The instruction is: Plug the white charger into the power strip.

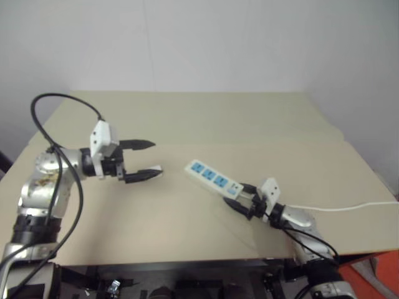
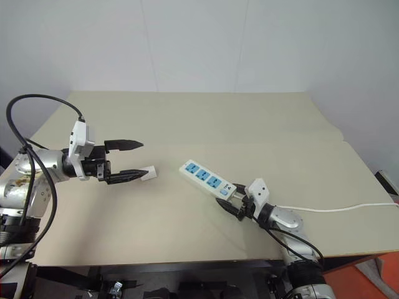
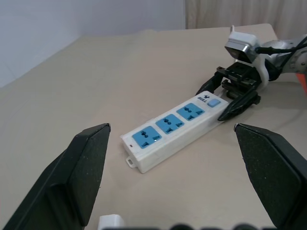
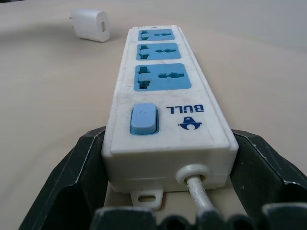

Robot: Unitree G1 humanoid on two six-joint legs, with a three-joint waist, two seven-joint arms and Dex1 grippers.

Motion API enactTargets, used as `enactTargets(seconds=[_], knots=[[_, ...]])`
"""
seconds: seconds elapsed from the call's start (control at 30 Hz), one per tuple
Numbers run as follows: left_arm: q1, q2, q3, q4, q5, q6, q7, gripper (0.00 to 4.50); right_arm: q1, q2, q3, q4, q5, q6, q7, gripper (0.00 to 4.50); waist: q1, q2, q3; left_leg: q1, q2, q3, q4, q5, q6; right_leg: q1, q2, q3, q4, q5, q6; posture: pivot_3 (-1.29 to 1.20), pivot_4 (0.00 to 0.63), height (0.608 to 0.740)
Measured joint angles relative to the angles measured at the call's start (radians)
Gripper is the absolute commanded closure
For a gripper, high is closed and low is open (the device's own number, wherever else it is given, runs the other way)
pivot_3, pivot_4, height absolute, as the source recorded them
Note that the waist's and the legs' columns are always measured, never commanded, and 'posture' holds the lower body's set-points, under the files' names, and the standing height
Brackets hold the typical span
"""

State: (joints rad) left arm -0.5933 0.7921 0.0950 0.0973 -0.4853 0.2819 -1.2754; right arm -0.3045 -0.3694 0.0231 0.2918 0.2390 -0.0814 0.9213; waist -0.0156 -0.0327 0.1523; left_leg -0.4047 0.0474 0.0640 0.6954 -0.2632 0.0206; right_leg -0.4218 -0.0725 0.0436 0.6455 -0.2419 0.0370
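White power strip (image 4: 165, 120) sits between the right tool's (image 4: 168, 191) fingers, grip uncertain; left tool (image 2: 134, 161) open

Smooth white plastic power strip (image 4: 165, 110) on matt tabletop (image 1: 187, 218)

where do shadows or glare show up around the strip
right wrist view: dark shadow under the strip at its cord end, no glare on its face; left wrist view: faint shadow along its side; left eye view: even light on the table
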Motion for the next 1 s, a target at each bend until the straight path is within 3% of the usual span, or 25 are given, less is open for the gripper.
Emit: enactTargets(seconds=[0.13,0.23,0.43,0.57,0.73,1.0], knots=[[-0.100,0.002,-0.043,0.071,0.056,-0.055,-0.038,0.00,-0.018,-0.045,0.029,0.005,0.012,-0.006,0.125,1.06,0.001,0.000,0.000,0.001,0.000,0.000,0.000,0.000,0.000,0.000,0.000,0.000,0.000,0.000,0.000,0.00,0.150,0.740],[-0.245,0.006,-0.142,0.192,0.192,-0.076,-0.029,0.00,-0.071,-0.077,0.051,0.045,0.029,-0.004,0.253,1.06,0.001,0.000,0.000,0.000,-0.001,0.000,0.001,0.000,0.000,0.001,0.001,0.000,0.000,0.000,0.000,0.00,0.150,0.740],[-0.662,-0.047,-0.391,0.620,0.454,-0.021,-0.138,0.00,-0.196,-0.070,0.092,0.198,0.018,-0.050,0.403,1.06,-0.004,0.000,0.000,-0.001,0.000,-0.001,0.000,0.000,0.000,0.000,0.003,0.000,-0.002,0.000,0.000,0.00,0.150,0.740],[-0.820,-0.139,-0.549,0.901,0.655,-0.059,-0.170,0.00,-0.245,-0.031,0.109,0.281,-0.003,-0.093,0.420,1.06,-0.011,0.000,0.000,-0.002,0.000,-0.001,0.000,0.000,0.000,-0.001,0.004,0.001,0.000,0.000,0.000,0.00,0.150,0.740],[-0.912,-0.245,-0.635,1.106,0.803,-0.064,-0.176,0.00,-0.276,-0.006,0.120,0.333,-0.025,-0.138,0.424,1.06,-0.027,0.000,0.001,-0.002,0.001,-0.001,0.000,0.000,0.000,-0.001,0.004,0.001,0.001,0.000,0.000,0.00,0.150,0.740],[-0.926,-0.320,-0.654,1.215,0.916,-0.060,-0.142,0.00,-0.273,-0.001,0.121,0.337,-0.034,-0.158,0.412,1.06,-0.030,0.000,0.001,-0.002,0.001,-0.002,0.000,0.000,0.000,-0.001,0.004,0.001,0.002,0.000,0.000,0.00,0.150,0.740]])
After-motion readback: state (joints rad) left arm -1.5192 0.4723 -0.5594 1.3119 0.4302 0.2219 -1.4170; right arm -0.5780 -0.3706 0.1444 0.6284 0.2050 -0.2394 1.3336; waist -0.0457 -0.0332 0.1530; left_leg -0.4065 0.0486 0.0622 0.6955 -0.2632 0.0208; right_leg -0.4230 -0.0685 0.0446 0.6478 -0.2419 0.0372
